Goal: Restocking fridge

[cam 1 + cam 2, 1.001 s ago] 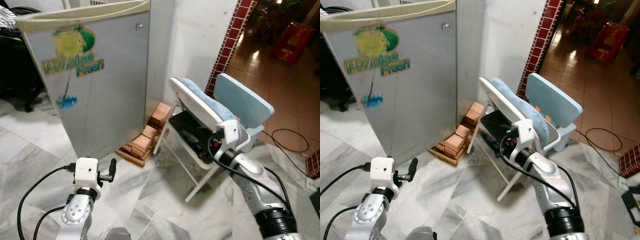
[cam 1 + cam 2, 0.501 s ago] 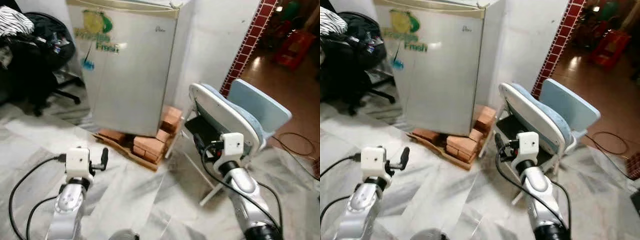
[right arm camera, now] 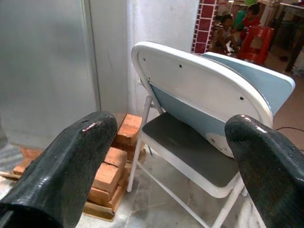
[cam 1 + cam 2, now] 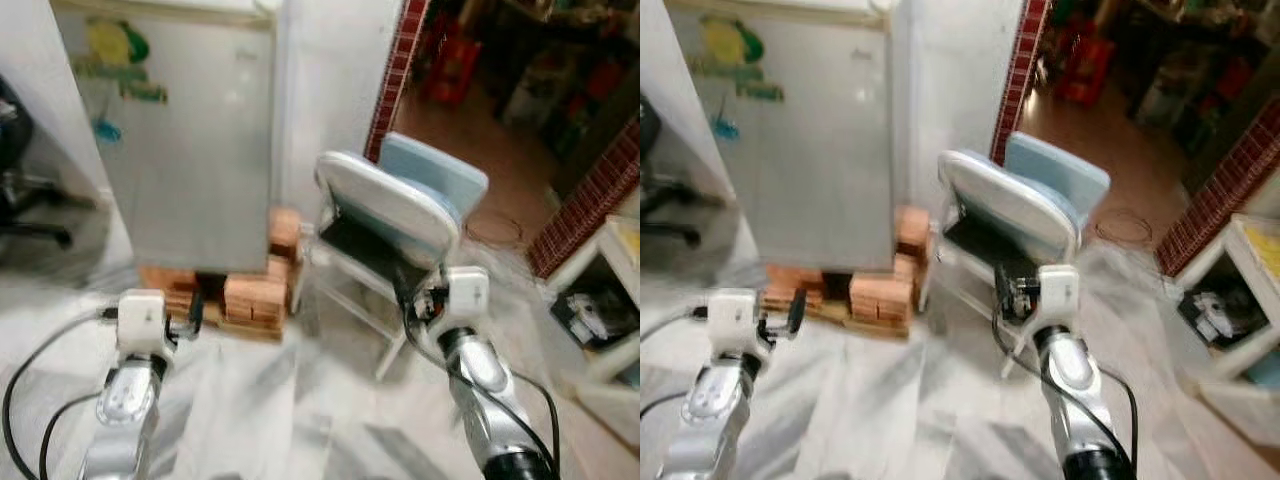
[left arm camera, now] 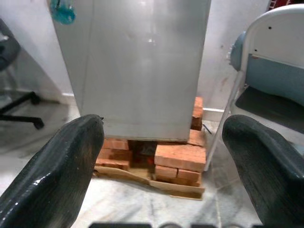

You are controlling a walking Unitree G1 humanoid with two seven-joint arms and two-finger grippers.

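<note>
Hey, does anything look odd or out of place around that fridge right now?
Yes. The fridge stands on stacked bricks laid over a bent, cracked board instead of on the floor. A folding chair stands close beside it. Both grippers, left and right, are open and hold nothing.

Closed silver fridge (image 4: 185,150) raised on bricks (image 4: 250,297)

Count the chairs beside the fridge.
3: a white folding chair right of the fridge, a light blue chair directly behind it, and a black office chair left of the fridge. Others may be hidden.
</note>
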